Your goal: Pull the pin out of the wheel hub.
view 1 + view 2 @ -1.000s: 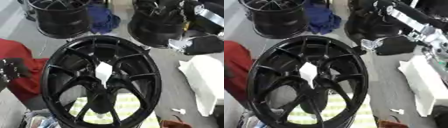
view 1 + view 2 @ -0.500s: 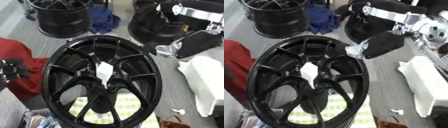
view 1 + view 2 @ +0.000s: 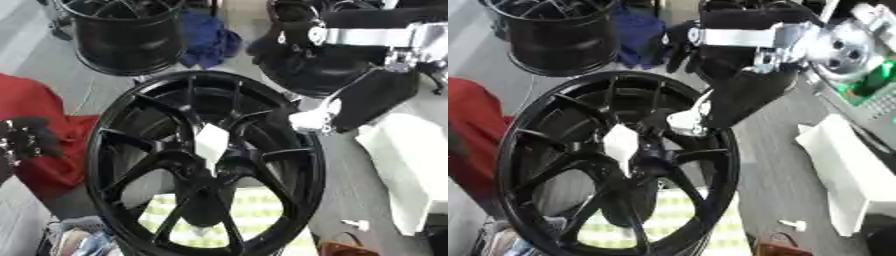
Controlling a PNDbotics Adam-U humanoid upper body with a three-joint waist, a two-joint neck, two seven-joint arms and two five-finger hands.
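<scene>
Nearest to us lies a yellow-and-white checked cloth (image 3: 254,215), seen through the spokes of the wheel hub (image 3: 206,161), a big black rim that fills the middle of the scene. At its centre sits the pin (image 3: 211,142), a pale, whitish piece standing out of the hub's middle, with nothing touching it. On the near right a small white object (image 3: 354,224) lies on the grey surface, and a white block (image 3: 411,170) runs along the right edge. At the left edge we see our left hand (image 3: 24,142), dark, its fingers loosely spread and holding nothing, in front of a red cloth (image 3: 39,130). Our right hand (image 3: 689,120) comes in from the far right and hovers over the hub's right rim, just right of the pin and apart from it; its fingers are spread wide apart. Farther off stand a second black rim (image 3: 127,35) on the left, a blue cloth (image 3: 208,40) beside it, and a third black rim (image 3: 302,75) on the right behind our right arm.
</scene>
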